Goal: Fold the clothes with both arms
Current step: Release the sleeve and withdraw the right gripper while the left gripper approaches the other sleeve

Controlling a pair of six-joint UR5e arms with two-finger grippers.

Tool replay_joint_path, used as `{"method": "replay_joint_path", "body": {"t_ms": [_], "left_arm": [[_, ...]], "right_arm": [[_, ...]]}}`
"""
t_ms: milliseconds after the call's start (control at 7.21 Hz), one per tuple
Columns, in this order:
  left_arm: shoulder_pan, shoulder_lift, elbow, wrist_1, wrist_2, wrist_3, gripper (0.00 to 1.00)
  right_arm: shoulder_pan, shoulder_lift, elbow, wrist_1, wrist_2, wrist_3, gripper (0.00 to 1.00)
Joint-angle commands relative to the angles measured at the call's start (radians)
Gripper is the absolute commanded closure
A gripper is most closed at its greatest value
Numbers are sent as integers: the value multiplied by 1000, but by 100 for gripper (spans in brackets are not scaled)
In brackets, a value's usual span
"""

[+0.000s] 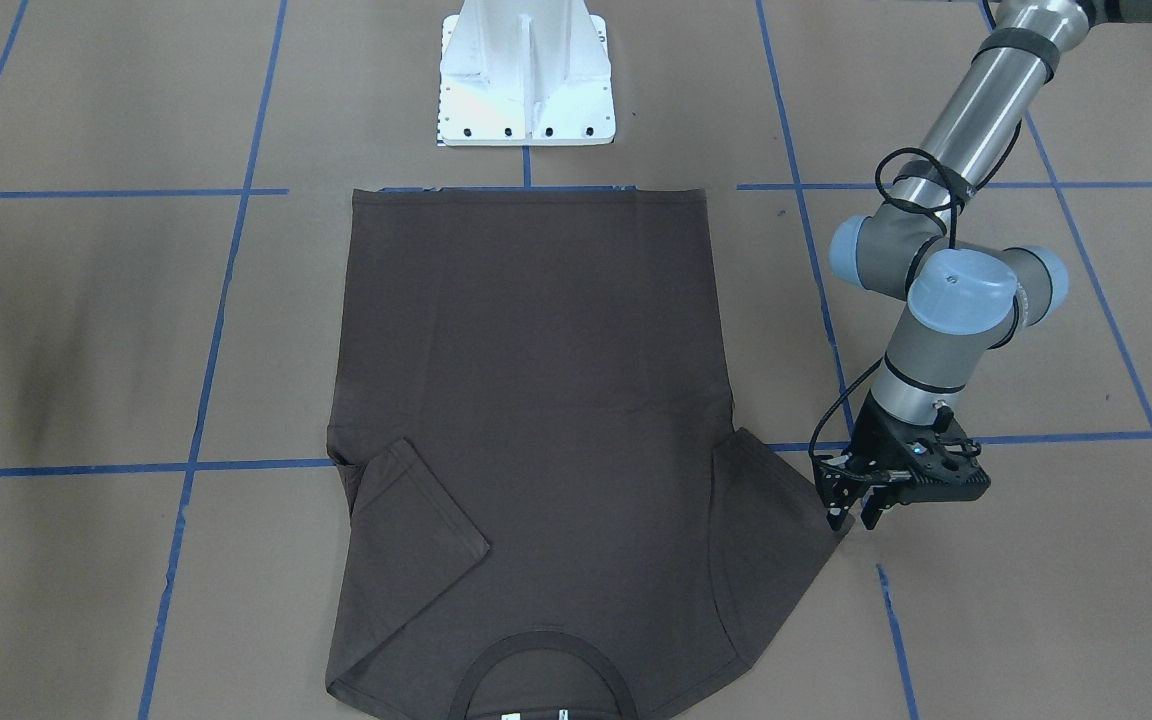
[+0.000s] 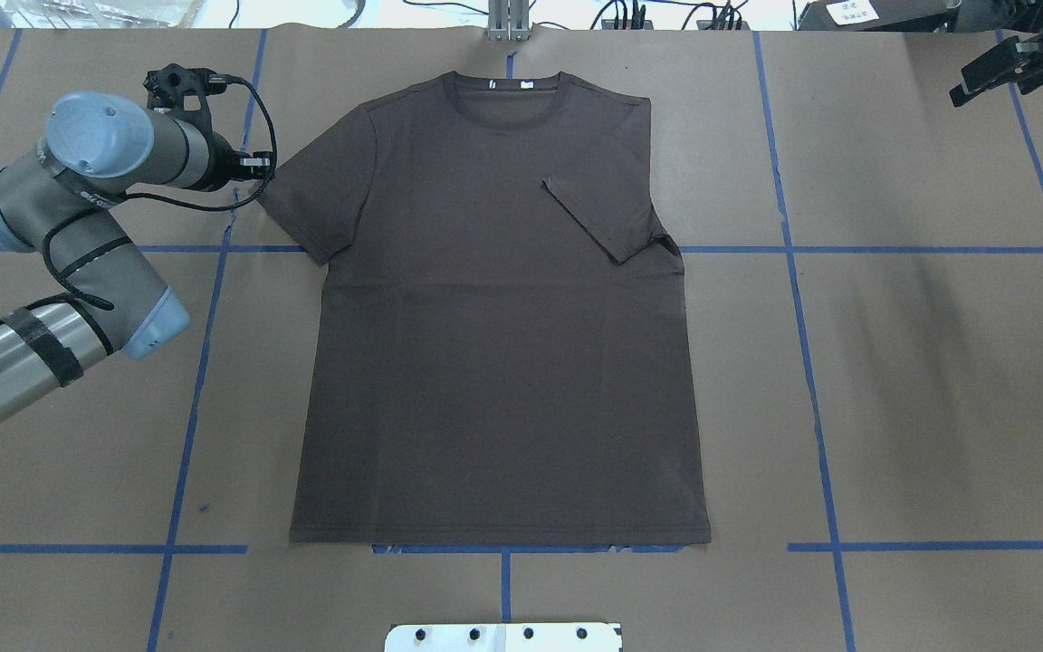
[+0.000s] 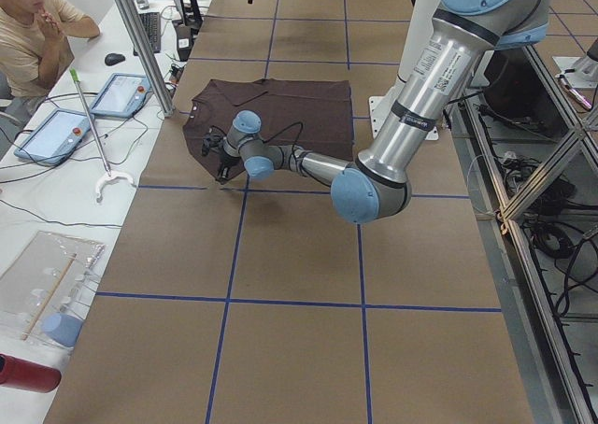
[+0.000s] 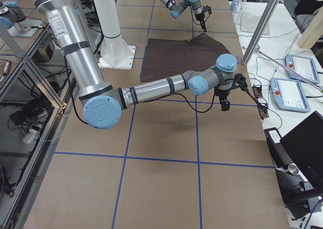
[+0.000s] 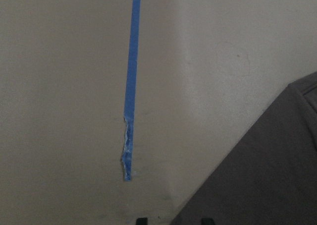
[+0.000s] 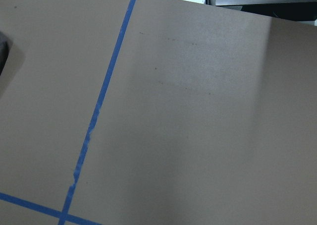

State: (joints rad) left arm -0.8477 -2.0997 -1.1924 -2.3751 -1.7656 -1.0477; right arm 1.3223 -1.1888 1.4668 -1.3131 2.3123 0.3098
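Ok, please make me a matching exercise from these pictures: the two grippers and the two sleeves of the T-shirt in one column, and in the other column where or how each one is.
Column one:
1. left gripper
2. right gripper
3. sleeve on the robot's left
4. sleeve on the robot's right

Column two:
A. folded in over the T-shirt
B. over bare table, well away from the T-shirt
C. spread out flat to the side
D. at the tip of a sleeve

Pairs: 1-D, 2-B, 3-C, 4-A.
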Motion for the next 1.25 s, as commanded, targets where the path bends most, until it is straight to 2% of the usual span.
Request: {"method": "replay_joint_path", "body": {"t_ms": [0,277,416,555,1110], "left_arm": [[10,3,39,-47,0,1,53],[10,4,40,-47,2,1,53],[10,3,39,-50,2,0,71],[10,3,39,-62,2,0,100],[13,-44,7,-33,-1,-55,100]], "right_arm": [[0,0,0,0,-4,0,0],[0,0,0,0,-4,0,0],[0,0,0,0,-4,0,0],[0,0,0,0,-4,0,0],[0,0,-2,0,-5,5,0]]}}
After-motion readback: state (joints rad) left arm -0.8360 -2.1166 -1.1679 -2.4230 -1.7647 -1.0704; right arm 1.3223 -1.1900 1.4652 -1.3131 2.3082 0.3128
